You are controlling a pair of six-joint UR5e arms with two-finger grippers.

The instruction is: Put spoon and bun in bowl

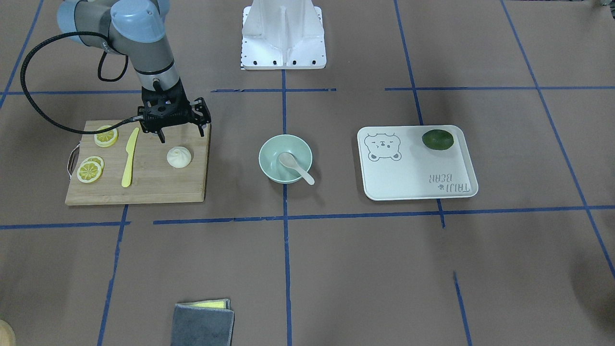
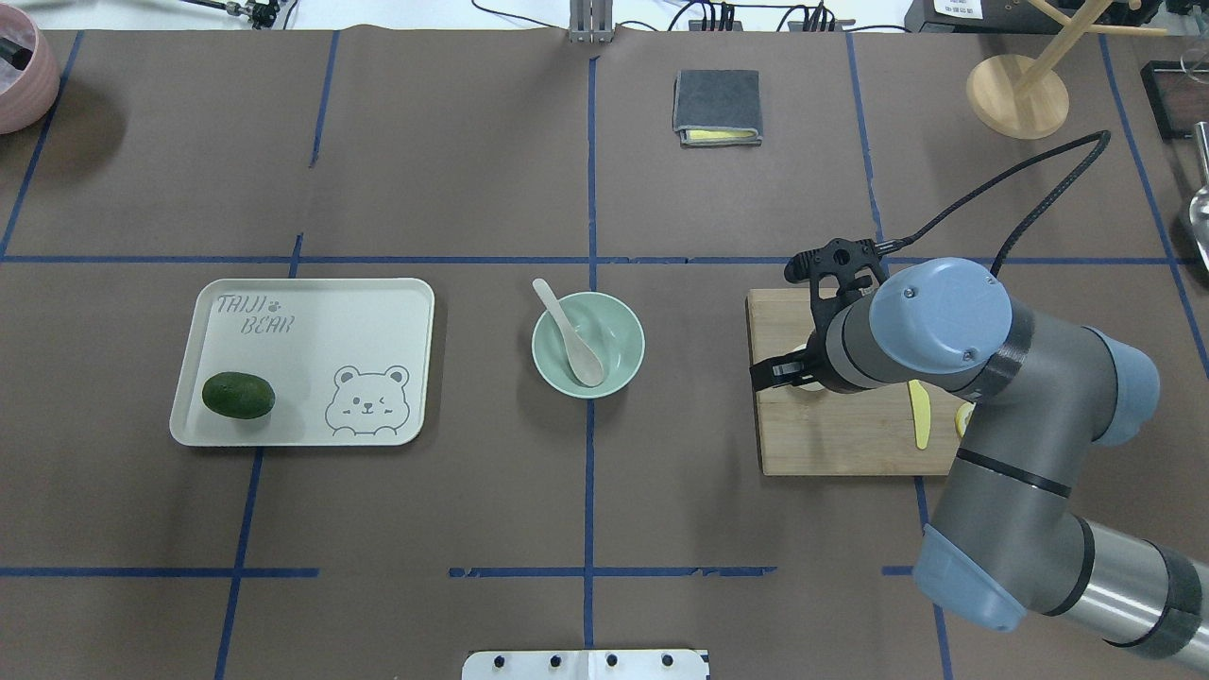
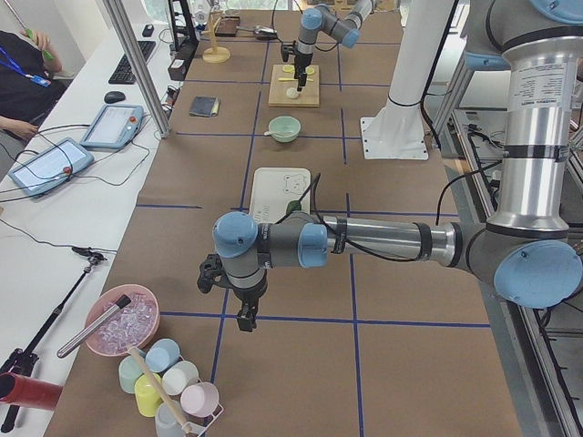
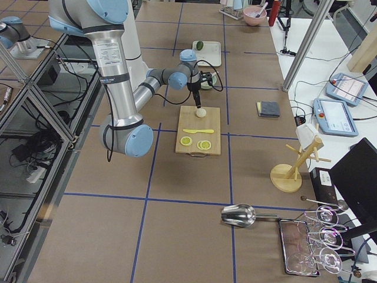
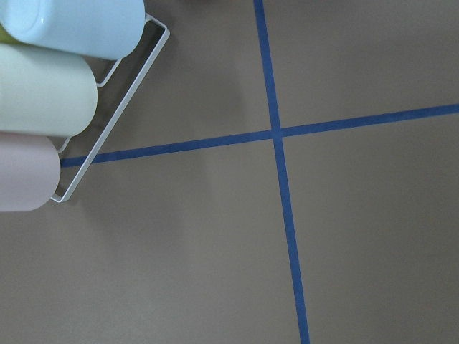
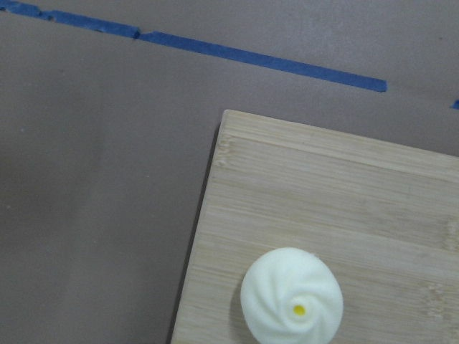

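Observation:
The pale mint-green bowl [image 1: 271, 154] stands at the table's middle; it also shows in the overhead view [image 2: 621, 345]. The beige-white spoon [image 1: 294, 165] lies in it, scoop inside and handle over the rim. The white pleated bun [image 1: 179, 157] sits on the wooden cutting board [image 1: 158, 187], and fills the lower part of the right wrist view [image 6: 292, 297]. My right gripper [image 1: 181, 134] hangs open just above and behind the bun, holding nothing. My left gripper [image 3: 244, 314] shows only in the exterior left view, far from the bowl; it is open.
A yellow plastic knife [image 1: 129, 157] and lemon slices [image 1: 90, 170] lie on the board. A white bear tray [image 1: 418, 178] holds a dark green fruit [image 1: 437, 139]. A grey cloth [image 1: 202, 323] lies at the operators' edge. A rack of cups [image 5: 43, 107] is below the left wrist.

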